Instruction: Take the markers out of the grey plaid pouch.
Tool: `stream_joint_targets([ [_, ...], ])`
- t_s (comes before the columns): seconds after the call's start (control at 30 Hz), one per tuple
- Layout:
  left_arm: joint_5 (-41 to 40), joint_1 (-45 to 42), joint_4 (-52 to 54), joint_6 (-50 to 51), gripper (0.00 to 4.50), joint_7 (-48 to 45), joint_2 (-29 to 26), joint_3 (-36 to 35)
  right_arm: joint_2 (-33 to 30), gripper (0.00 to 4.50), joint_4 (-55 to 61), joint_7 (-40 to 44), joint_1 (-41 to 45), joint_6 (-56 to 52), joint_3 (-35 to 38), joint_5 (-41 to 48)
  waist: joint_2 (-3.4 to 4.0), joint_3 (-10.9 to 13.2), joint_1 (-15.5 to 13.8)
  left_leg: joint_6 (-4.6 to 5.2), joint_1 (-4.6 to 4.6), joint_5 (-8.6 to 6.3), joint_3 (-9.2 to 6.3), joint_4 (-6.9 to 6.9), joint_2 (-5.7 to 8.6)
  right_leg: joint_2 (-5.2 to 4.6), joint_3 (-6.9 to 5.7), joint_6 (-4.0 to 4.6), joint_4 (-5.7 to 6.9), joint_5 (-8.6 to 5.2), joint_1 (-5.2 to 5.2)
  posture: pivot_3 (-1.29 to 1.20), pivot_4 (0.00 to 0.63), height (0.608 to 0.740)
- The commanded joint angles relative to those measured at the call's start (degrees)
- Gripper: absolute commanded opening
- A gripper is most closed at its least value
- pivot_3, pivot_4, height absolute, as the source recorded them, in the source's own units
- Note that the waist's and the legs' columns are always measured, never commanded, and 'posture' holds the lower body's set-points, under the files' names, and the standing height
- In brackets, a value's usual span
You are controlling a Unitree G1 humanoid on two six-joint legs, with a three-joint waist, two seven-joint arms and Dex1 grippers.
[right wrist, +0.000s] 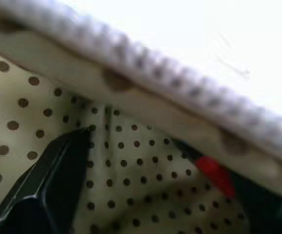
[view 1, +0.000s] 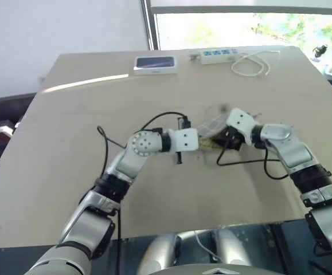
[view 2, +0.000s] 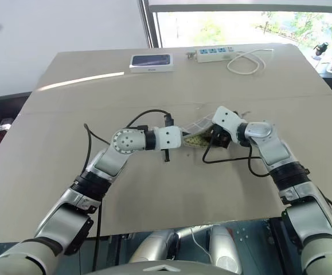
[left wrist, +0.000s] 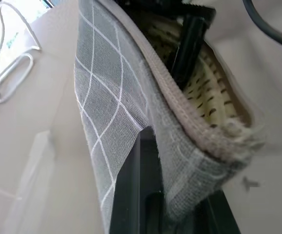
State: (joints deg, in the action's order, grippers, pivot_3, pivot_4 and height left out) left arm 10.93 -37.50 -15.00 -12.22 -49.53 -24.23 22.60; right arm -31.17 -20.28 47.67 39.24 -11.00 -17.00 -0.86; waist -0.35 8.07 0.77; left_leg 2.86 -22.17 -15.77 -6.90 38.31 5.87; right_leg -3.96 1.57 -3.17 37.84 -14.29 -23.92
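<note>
Pouch (view 1: 210, 127) is sitting mid-table between my two hands in the head views, held up and open. My left gripper (view 1: 201, 141) is pinching its edge, fingers shut tight on the cloth. My right gripper (view 1: 226, 139) is poking into the mouth.

In my left wrist view, I am seeing dotted lining inside.

In my right wrist view, my fingers (right wrist: 48, 180) are spread wide, and a red marker (right wrist: 215, 173) is lying deep inside. No marker is out yet.
</note>
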Motion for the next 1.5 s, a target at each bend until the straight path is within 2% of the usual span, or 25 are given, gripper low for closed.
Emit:
stream_joint_targets([
  [0.03,2.61,-3.64,-0.2,-5.25,0.0,2.24,-1.61,-1.15,-0.31,4.42,0.59,-1.15,0.8,-1.34,0.98,-2.02,0.0,0.0,0.0,0.0,0.0,0.0,0.0,0.0,0.0,0.0,0.0,0.0,0.0,0.0,0.0,0.0,0.15,0.74],
  [0.27,5.48,-8.84,-2.64,-8.2,0.0,2.69,-4.03,-1.69,-0.66,4.42,8.01,-1.79,1.37,-8.99,0.78,-3.48,0.01,0.0,0.02,0.01,-0.08,0.0,0.01,0.0,0.01,0.0,-0.06,0.0,0.02,0.0,-0.1,0.0,0.15,0.74],
  [0.4,6.97,-12.6,-2.84,-9.56,0.0,3.15,-5.31,-2.13,0.38,4.42,14.04,-2.29,1.64,-16.53,0.7,-3.22,0.01,0.0,0.08,-0.01,-0.64,0.01,-0.02,0.09,0.01,0.0,-0.11,0.0,0.13,0.0,-0.62,0.0,0.15,0.74],
  [0.5,6.02,-14.23,-2.45,-9.09,0.0,2.81,-5.01,-2.63,1.08,4.42,16.77,-2.85,1.82,-20.21,0.16,-3.25,0.01,0.0,0.1,-0.01,-0.7,0.01,0.0,0.07,0.02,-0.01,-0.14,0.0,0.12,0.0,-0.7,0.0,0.15,0.74],
  [0.77,4.1,-15.4,-1.77,-8.3,0.0,2.08,-3.98,-3.14,2.47,4.42,17.54,-3.36,2.04,-23.82,-1.19,-4.26,0.01,0.0,0.17,-0.01,-0.71,0.01,0.01,0.07,0.02,-0.01,-0.14,0.0,0.12,0.0,-0.7,0.0,0.15,0.74],
  [1.0,0.41,-12.78,0.5,-4.94,0.0,-0.27,-3.0,-3.42,4.42,4.42,6.48,-4.96,2.81,-19.47,-3.52,-7.18,0.01,0.0,0.45,-0.01,-0.7,0.01,0.02,0.09,0.02,0.0,-0.14,0.0,0.15,0.0,-0.7,0.0,0.15,0.74],
  [1.5,-3.87,-8.76,7.82,3.14,0.0,-3.36,-1.69,-4.02,9.53,4.42,-23.06,-4.23,10.91,-2.54,-2.15,-7.43,0.02,-0.06,2.4,-0.05,-0.53,0.04,0.1,0.15,-0.01,0.04,-0.05,0.0,0.29,0.01,-0.62,0.0,0.15,0.74],
])
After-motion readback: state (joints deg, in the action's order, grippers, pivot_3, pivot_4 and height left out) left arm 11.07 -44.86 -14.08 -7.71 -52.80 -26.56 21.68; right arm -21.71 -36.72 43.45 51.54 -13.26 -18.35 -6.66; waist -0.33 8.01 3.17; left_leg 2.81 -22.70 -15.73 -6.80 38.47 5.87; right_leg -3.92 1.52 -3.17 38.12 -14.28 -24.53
